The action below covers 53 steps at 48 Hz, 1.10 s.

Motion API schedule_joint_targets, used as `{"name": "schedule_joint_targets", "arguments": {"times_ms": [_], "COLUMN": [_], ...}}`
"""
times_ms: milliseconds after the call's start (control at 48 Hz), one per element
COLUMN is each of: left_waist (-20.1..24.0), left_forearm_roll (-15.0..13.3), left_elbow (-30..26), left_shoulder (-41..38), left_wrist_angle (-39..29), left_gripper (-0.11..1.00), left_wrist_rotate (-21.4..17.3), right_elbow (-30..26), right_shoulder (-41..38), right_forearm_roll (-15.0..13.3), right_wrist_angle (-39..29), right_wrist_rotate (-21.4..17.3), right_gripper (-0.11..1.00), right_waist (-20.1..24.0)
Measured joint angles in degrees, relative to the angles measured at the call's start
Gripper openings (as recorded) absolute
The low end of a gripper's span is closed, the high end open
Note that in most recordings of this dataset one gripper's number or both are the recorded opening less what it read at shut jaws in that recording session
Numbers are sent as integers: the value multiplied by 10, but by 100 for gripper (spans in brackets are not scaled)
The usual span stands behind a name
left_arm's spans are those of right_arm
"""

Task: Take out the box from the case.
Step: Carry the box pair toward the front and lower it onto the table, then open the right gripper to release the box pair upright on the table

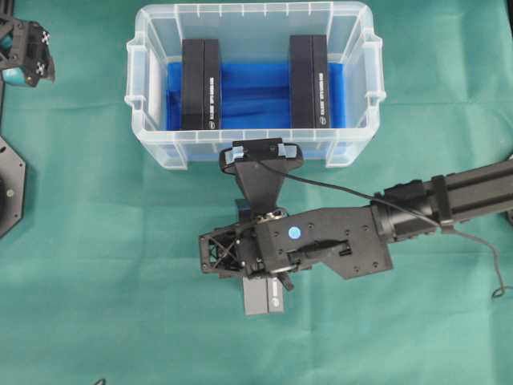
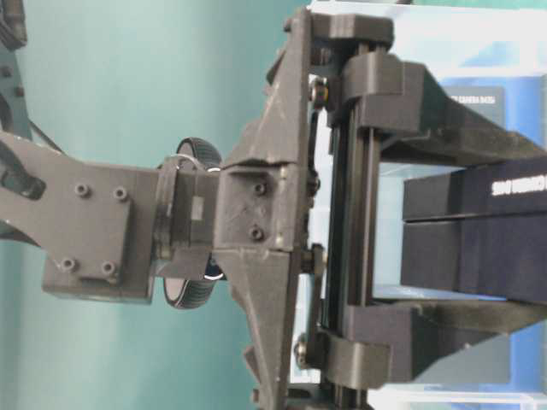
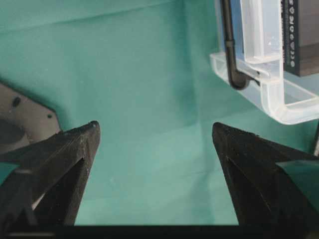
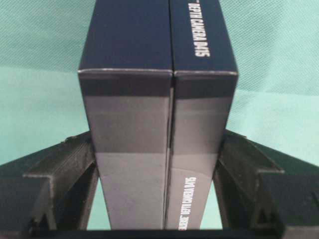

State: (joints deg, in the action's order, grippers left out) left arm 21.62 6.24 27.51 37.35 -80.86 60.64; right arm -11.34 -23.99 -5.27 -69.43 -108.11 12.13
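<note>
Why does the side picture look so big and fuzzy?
In the table-level view the right gripper sits very close to the lens, filling the frame, and the case behind glows pale. The right wrist view shows the box sharper, with sheen on its end.

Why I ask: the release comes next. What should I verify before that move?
1. Held box is outside the case: ok.
2. Right gripper grips it on both sides: ok.
3. Held box rests on the green cloth: cannot tell.
4. Left gripper is open and away from the held box: ok.
5. Case emptied: not ok, the left box and the right box are inside.
</note>
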Motion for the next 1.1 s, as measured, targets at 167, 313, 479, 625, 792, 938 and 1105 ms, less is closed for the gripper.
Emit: {"name": "schedule_joint_targets", "arguments": {"times_ms": [167,313,479,625,792,938,1105], "left_waist": [0,0,0,0,0,0,0], "left_forearm_roll": [0,0,1,0,0,0,0], "left_elbow": [0,0,0,0,0,0,0], "left_shoulder": [0,0,0,0,0,0,0], "left_wrist_angle": [2,4,4,4,4,4,4], "left_gripper": [93,93,93,93,93,93,93], "left_wrist_rotate": [0,1,1,1,3,4,4], "right_elbow": [0,-1,-1,0,-1,-1,-1], "right_shoulder": [0,0,0,0,0,0,6], "right_forearm_roll": [-5,-16,-25,-25,-25,-25,-25], "right_wrist_angle": [-11,-9,-8,-5,-5,-5,-6], "right_wrist_rotate": [-1,0,-3,-4,-4,-5,-5], "right_gripper": [80,96,95,94,94,94,94], "right_waist": [0,0,0,0,0,0,0]}}
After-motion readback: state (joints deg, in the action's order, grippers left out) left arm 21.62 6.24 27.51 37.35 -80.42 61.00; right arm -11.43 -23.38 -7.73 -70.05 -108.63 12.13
